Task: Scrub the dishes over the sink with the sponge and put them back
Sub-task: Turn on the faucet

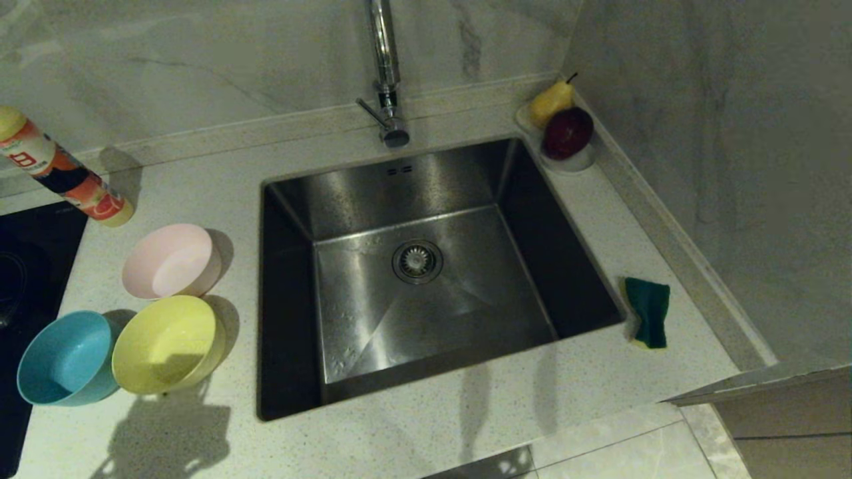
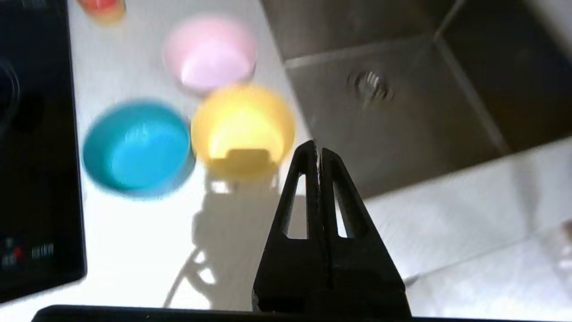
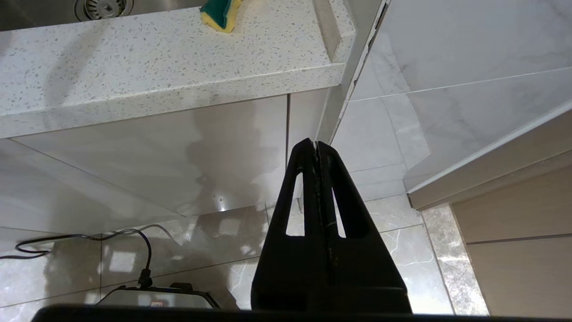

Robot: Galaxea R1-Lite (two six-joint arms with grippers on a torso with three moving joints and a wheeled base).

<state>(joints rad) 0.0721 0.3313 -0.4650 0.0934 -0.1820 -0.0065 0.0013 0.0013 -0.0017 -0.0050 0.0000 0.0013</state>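
Three bowls stand on the counter left of the sink [image 1: 413,199]: a pale pink one [image 1: 172,261] at the back, a yellow one [image 1: 168,342] in front of it and a light blue one [image 1: 66,358] furthest left. The sponge [image 1: 649,311], green face up, lies on the counter right of the sink. My left gripper [image 2: 317,150] hangs shut and empty above the counter's front, just short of the yellow bowl [image 2: 243,127]. My right gripper [image 3: 317,144] is shut and empty, parked low in front of the cabinet, below the sponge [image 3: 221,13]. Neither arm shows in the head view.
A tall chrome tap [image 1: 386,73] rises behind the sink. A detergent bottle [image 1: 63,173] leans at the back left beside a black cooktop [image 1: 26,266]. A white saucer [image 1: 579,161] with a pear and a dark red fruit sits in the back right corner by the wall.
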